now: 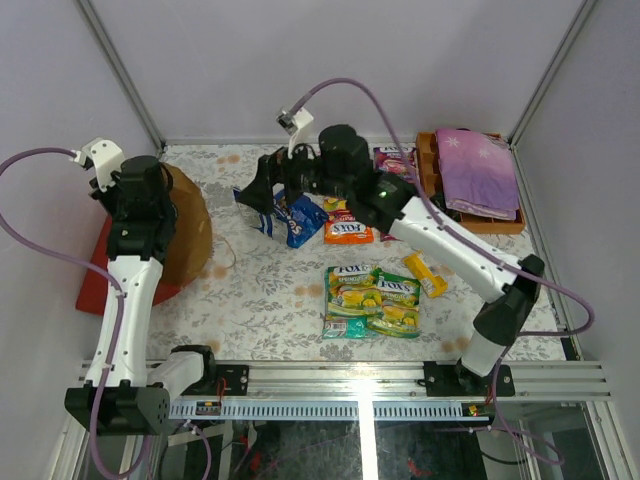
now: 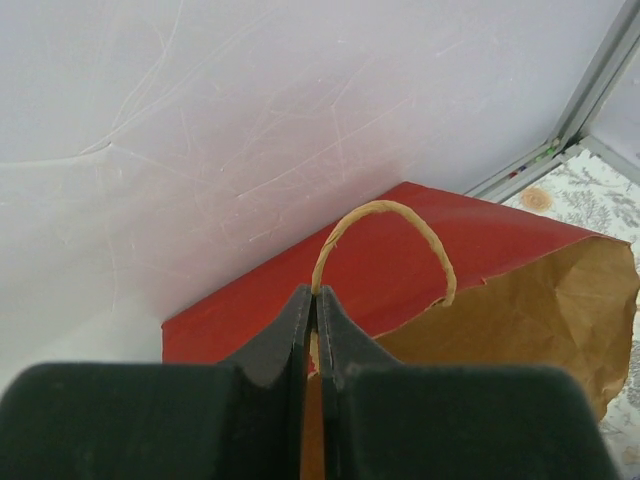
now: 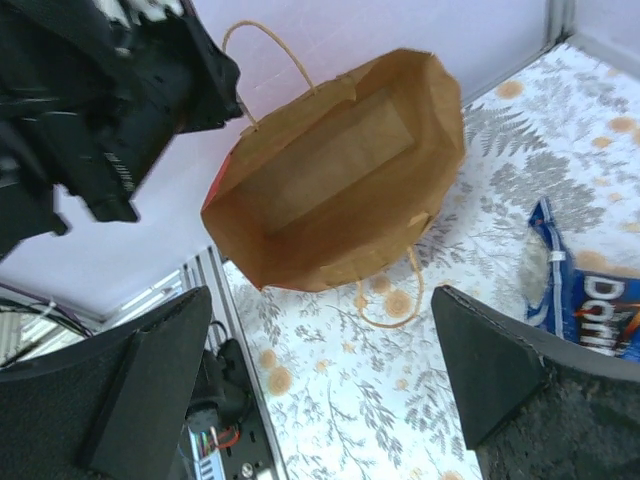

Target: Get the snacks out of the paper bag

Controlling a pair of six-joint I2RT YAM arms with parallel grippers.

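Arm shells: white links with black joint housings on the left arm point(image 1: 125, 300) and the right arm point(image 1: 450, 245).
Cables: a lilac hose point(image 1: 40, 250) loops along each arm.
Bases: black blocks point(image 1: 115, 405).
Left tool point(image 2: 315, 300): black, wedge-tipped fingers.
Right tool point(image 3: 320, 295): black, matte, grainy faces.
Marking: a small green light point(image 1: 383, 190), possibly a status lamp.

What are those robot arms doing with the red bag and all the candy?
They are emptying the paper bag. The left fingers are pinched shut on its handle, keeping its mouth open. It looks empty inside. The right fingers are wide open, holding nothing, above the table beside the blue Doritos bag. The green-yellow pouches, orange pouch and yellow bar lie out on the table.
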